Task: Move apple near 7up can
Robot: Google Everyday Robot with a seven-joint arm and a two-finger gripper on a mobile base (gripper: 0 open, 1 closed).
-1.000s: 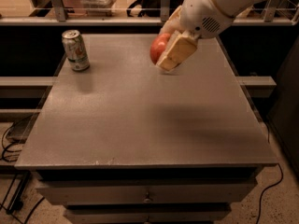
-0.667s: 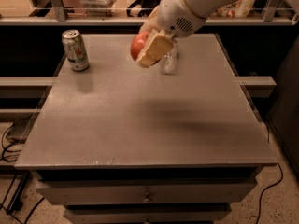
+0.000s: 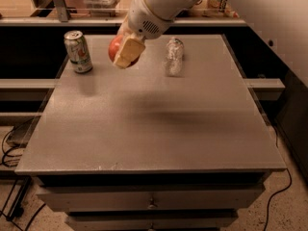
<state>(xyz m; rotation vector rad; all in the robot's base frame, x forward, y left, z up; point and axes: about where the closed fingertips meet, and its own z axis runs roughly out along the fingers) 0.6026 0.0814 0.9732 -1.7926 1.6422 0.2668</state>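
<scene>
One gripper [image 3: 126, 53] hangs over the far left part of the tabletop [image 3: 159, 129], its jaws pinching the apple [image 3: 114, 48]. The apple is held in the air, near and to the right of the upright 7up can [image 3: 78, 51]. A bottle [image 3: 173, 56] is further right.

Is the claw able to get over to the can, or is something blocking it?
Probably yes. The claw, shut on the apple, hangs above the table a little way from the can. Nothing stands between them, and the bottle is on the claw's other side.
</scene>
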